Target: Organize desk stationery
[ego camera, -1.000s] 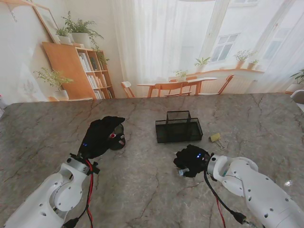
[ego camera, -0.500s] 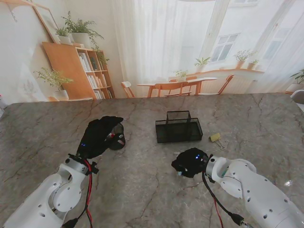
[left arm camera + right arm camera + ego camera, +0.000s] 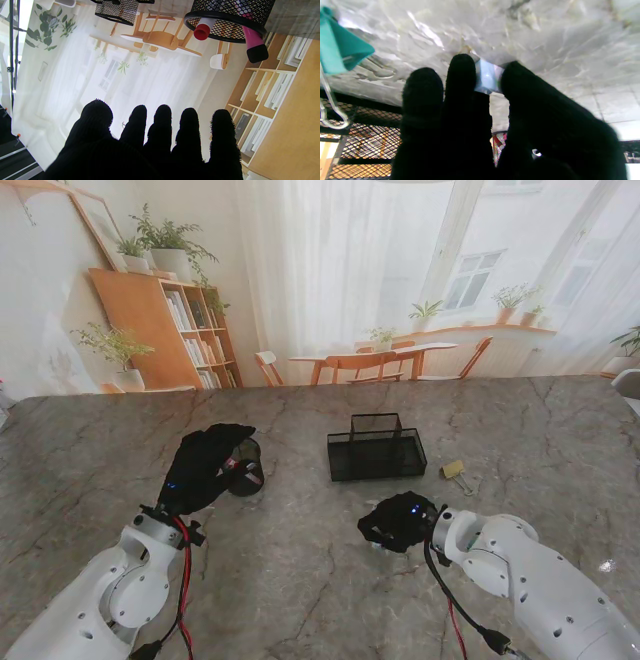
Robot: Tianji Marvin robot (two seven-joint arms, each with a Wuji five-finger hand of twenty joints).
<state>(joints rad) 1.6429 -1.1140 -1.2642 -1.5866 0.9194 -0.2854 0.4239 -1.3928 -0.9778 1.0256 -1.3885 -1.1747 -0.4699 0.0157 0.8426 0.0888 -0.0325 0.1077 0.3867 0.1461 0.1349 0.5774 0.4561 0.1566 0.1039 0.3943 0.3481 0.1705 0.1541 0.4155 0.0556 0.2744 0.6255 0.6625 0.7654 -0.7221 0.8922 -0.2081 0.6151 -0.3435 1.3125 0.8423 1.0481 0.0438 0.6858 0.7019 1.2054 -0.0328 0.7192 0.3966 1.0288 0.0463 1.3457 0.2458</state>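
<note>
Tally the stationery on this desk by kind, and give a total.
Mesh holders: 2, the tray and the pen cup
Markers in the cup: 2, the red-capped marker and the pink marker
Binder clip: 1
Small pale item pinched by the right hand: 1
Total: 6

The left hand [image 3: 205,463] reaches toward 1 to 2 o'clock, black-gloved fingers [image 3: 162,125] straight and spread, holding nothing. The right hand [image 3: 398,522] points toward 9 o'clock, fingertips [image 3: 461,67] pinched together, low over the tabletop [image 3: 300,560].
</note>
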